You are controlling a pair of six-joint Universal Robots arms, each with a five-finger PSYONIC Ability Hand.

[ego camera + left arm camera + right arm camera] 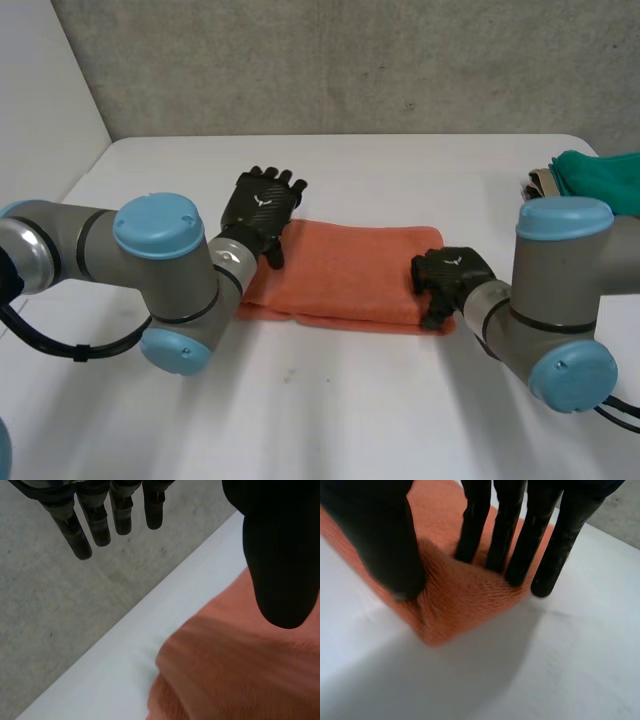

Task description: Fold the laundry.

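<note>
An orange towel [340,270] lies folded into a long strip across the middle of the white table [330,400]. My left hand [262,210] hovers over the strip's left end, open, with straight fingers [95,525] reaching past the far edge and the thumb [280,555] above the towel [240,670]. My right hand [450,272] is at the strip's right end. There its thumb [380,540] and fingers [520,540] press into the towel [460,595] at its near corner and pinch up a ridge of cloth between them.
A pile of green cloth [600,178] sits at the table's far right, with a striped item [543,184] tucked beside it. Beyond the table's far edge [150,610] is grey concrete [75,620]. Bare table lies in front of the towel.
</note>
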